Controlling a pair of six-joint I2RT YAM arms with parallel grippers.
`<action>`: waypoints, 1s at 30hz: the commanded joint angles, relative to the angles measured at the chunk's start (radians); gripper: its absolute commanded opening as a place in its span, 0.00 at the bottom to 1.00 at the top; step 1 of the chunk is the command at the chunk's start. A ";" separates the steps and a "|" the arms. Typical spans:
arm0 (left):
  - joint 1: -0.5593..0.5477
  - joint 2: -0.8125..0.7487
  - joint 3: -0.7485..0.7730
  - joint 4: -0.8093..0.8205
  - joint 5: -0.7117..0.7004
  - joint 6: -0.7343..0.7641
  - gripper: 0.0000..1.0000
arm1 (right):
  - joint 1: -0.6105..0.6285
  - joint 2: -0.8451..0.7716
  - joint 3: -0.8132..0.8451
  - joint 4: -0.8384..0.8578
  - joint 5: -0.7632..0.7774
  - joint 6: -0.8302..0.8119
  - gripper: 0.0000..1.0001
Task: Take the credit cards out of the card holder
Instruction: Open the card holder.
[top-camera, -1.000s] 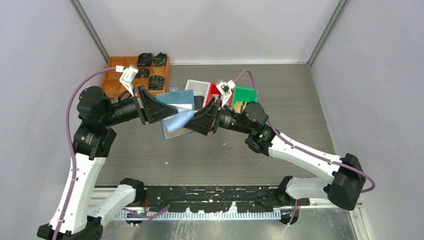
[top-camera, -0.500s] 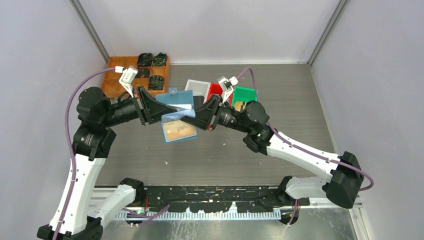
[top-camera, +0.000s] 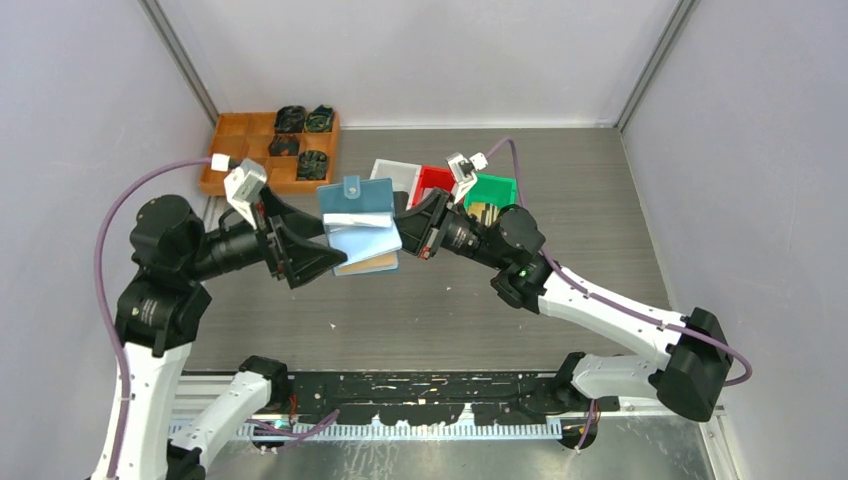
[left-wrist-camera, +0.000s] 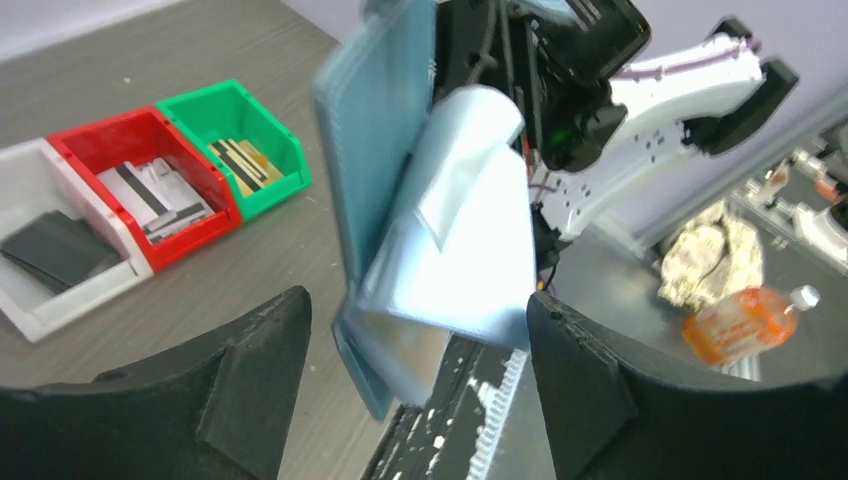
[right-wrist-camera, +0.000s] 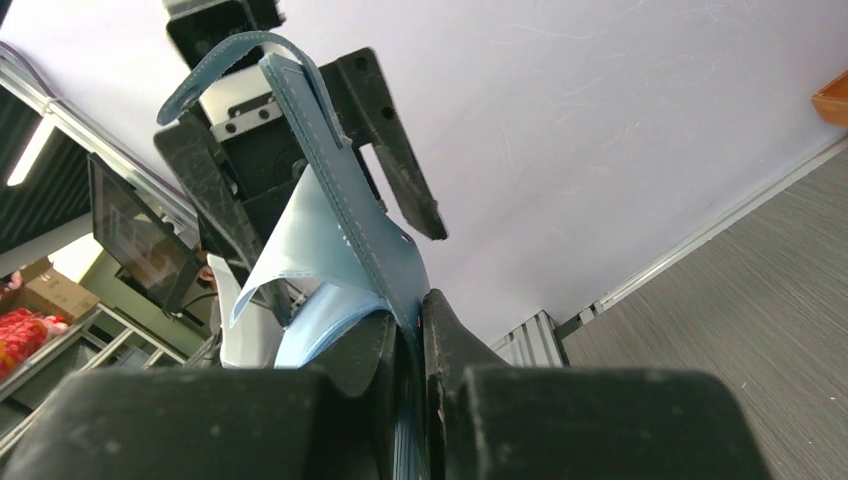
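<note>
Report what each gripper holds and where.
The right gripper pinches the open card holder by one edge of its blue cover. The left gripper is open, holding nothing.

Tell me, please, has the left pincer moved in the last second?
Yes: the left pincer pulled back, downward in the overhead view, away from the orange tray.

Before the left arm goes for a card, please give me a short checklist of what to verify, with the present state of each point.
1. Right gripper pinches the card holder by one edge: ok.
2. Left gripper open, one finger on each side of the holder: ok.
3. Holder open, flap up, pale inner pockets fanned out: ok.
4. Credit card exposed enough to grasp: cannot tell; only a tan edge shows at the holder's lower end.
5. Holder held in the air, apart from the green bin: ok.
</note>
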 joint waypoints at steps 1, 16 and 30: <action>0.002 -0.046 0.061 -0.107 0.100 0.213 0.79 | 0.000 -0.065 0.021 0.052 0.027 0.021 0.01; 0.001 -0.054 -0.026 0.002 0.040 0.332 0.64 | 0.036 0.002 0.092 0.027 -0.129 0.092 0.01; 0.002 -0.054 -0.070 0.130 0.042 0.079 0.24 | 0.056 0.033 0.078 0.038 -0.184 0.044 0.17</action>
